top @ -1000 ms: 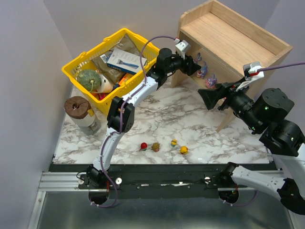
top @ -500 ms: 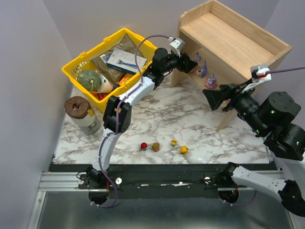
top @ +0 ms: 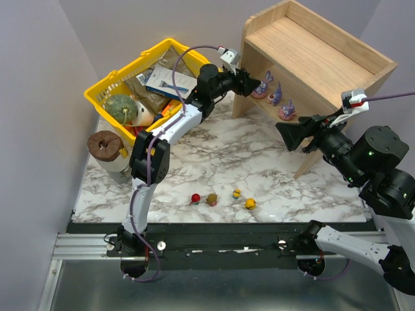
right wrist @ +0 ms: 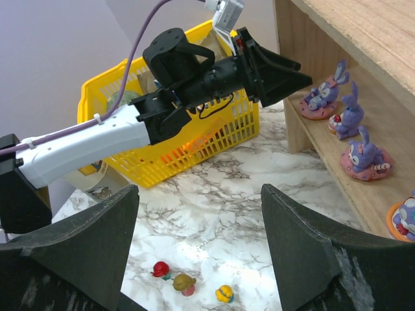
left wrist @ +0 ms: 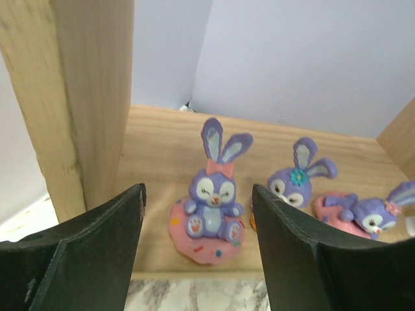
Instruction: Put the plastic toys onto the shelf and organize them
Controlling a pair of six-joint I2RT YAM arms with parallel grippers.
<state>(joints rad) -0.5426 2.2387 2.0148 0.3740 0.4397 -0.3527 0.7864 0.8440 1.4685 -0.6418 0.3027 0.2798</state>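
Several purple long-eared toys on pink bases stand along the lower tier of the wooden shelf (top: 311,39). My left gripper (top: 249,83) is open at the tier's left end. The leftmost toy (left wrist: 211,194) stands upright just beyond the fingertips, touching neither. Three more toys (left wrist: 295,181) (left wrist: 363,214) stand to its right. My right gripper (top: 292,136) hangs open and empty above the marble table, in front of the shelf. On the table near the front lie a red toy (top: 195,198), an olive-brown one (top: 211,199) and two yellow ones (top: 237,193) (top: 249,204).
A yellow basket (top: 107,91) of groceries with a green gourd (top: 120,109) stands at the back left. A jar with a brown lid (top: 107,146) stands in front of it. Purple walls close in on both sides.
My left gripper has drawn back to the left, out of the lower tier, leaving the leftmost purple toy standing there. The right gripper shifted slightly right, then held still.
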